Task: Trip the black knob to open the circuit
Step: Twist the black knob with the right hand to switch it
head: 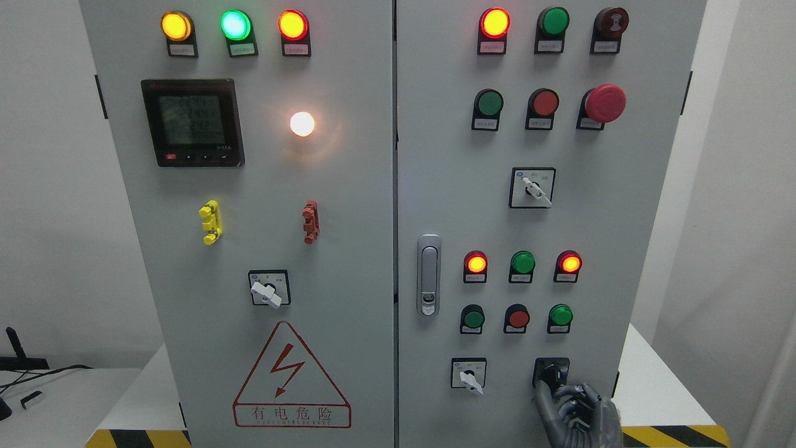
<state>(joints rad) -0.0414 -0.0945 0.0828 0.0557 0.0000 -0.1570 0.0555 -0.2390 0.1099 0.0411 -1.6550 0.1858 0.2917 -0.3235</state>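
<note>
Because the black knob (551, 373) sits at the lower right of the right cabinet door (622, 205), the right robot hand (575, 410) reaches up from below, fingers on the knob, seemingly gripping it for a turn; three white-handled selector switches are counted; the left door carries one digital meter (192, 122).

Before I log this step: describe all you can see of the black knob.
The black knob sits on a square black plate at the lower right of the cabinet's right door, right of a white-handled selector switch. The right hand reaches up from below, fingertips touching it and hiding its lower part. Its position cannot be read.
</note>
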